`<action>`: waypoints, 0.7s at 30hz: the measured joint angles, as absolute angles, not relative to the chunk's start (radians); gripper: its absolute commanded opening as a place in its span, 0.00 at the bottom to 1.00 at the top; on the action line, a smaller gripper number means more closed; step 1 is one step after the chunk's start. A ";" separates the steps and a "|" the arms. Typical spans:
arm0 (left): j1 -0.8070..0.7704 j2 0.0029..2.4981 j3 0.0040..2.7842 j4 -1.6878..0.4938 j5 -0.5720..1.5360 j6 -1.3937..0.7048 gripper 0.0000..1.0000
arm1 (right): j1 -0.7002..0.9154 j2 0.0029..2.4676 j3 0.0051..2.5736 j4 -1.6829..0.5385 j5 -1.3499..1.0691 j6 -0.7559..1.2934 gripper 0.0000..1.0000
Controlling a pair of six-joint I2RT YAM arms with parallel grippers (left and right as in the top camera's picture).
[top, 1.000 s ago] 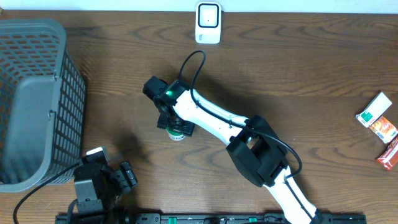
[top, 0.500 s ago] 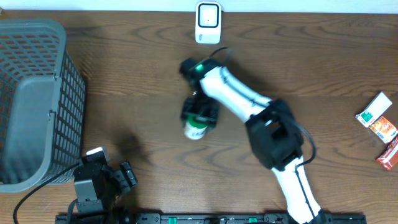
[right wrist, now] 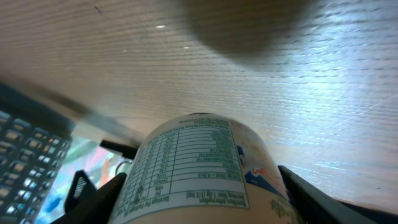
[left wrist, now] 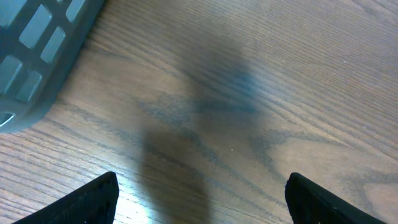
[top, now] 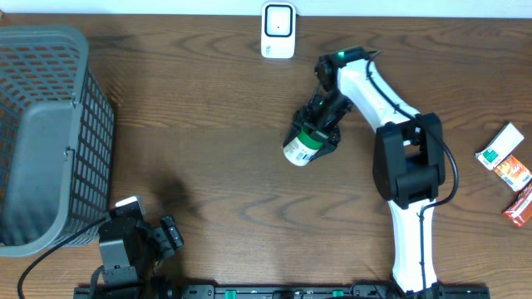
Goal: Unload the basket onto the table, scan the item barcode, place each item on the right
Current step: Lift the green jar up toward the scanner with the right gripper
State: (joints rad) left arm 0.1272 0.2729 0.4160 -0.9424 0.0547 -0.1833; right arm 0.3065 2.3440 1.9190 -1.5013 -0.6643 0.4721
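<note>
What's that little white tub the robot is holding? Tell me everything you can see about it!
It is a small round white tub with a green band, and it looks like plastic. The right wrist view shows its label, rows of tiny green print in a grid. The right hand grips it from both sides, tipped on its side over the wooden table, a little way from the white scanner. Only the hand seems to touch it.

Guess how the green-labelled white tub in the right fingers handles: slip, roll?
Curved sides: the green-labelled white tub probably rolls if laid down. Its smooth label may slip in the right fingers. Seems rigid: undented.
</note>
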 measured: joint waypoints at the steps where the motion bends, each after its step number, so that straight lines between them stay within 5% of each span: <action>1: 0.127 0.273 0.416 -0.942 0.055 -0.183 0.86 | 0.298 2.344 1.919 -1.504 -0.671 0.460 0.67; 21: 0.127 0.273 0.416 -0.942 0.055 -0.183 0.86 | 0.275 2.344 2.099 -1.303 -0.694 0.366 0.66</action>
